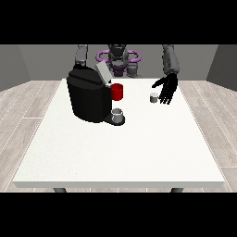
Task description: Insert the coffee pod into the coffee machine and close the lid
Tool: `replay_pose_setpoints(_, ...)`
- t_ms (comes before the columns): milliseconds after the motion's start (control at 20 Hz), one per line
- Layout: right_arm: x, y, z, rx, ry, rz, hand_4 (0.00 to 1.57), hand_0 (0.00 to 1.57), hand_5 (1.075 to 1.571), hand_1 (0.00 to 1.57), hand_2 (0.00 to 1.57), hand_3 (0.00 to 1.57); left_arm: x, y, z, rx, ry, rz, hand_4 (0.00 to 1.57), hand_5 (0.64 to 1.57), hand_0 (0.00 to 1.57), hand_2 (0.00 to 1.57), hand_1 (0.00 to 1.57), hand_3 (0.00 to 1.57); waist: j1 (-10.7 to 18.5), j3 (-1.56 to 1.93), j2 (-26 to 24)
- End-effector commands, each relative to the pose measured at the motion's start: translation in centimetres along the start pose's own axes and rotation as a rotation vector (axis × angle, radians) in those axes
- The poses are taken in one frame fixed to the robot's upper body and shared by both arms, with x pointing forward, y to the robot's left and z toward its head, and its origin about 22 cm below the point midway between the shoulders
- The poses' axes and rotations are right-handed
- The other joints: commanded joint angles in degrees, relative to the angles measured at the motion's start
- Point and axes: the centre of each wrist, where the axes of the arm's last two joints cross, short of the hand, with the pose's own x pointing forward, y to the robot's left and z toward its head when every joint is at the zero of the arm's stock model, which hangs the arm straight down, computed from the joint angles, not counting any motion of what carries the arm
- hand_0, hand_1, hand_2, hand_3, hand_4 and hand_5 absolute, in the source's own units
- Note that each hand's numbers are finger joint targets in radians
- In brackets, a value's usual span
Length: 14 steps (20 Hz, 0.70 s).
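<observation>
Wood-look plank flooring and grey walls surround a big white rectangular table (120, 152), whose near half is bare.

Going back from the camera, the first thing you hit is a small grey cup (118, 115) sitting on the drip base of the bulky black coffee machine (88, 95). Machine's on the view's left half of the table, with its grey lid (102, 73) flipped up and tilted. Right above the cup, attached to the machine's side as far as I can see, there's a red cylindrical pod holder.

Over on the view's right half, the small grey cylindrical coffee pod (154, 97) stands upright on the table, well apart from the machine. The black hand at the view's right (167, 88) hangs just beside it, on the pod's right, fingers (164, 99) spread and pointing down, relaxed, not wrapped around anything. Pod sits just beside those fingertips; can't tell if anything's touching.

Count: one machine, one pod, one grey cup, one red pod holder, one hand visible.

Furthest back, the other arm (81, 54) drops down behind the machine, so its hand is hidden.
</observation>
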Motion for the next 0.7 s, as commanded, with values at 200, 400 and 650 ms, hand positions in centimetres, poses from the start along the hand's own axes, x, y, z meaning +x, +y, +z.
replay_pose_setpoints(200,0.0,-0.5,-1.0,0.036,-0.030,0.028,0.00,0.00,1.571,0.00,0.00,0.00,-0.3,-1.4,-1.3,0.098,-0.054,-0.171,0.38,1.571,0.89,0.96,0.89,0.82,-0.90,-0.01,3.10)
replay_pose_setpoints(400,-1.7,-1.1,-1.0,0.049,0.012,-0.013,0.00,0.00,1.571,0.00,0.00,0.00,1.7,-1.7,-2.6,0.039,-0.035,-0.271,0.43,1.571,0.94,1.04,0.94,0.87,-1.20,0.03,0.34)
replay_pose_setpoints(650,-3.4,-1.5,-0.1,0.049,0.037,-0.025,0.00,0.00,1.571,0.00,0.00,0.00,0.2,-3.5,-2.0,-0.086,0.033,-0.377,0.34,1.571,0.87,1.02,0.87,0.88,-1.51,0.04,-0.91)
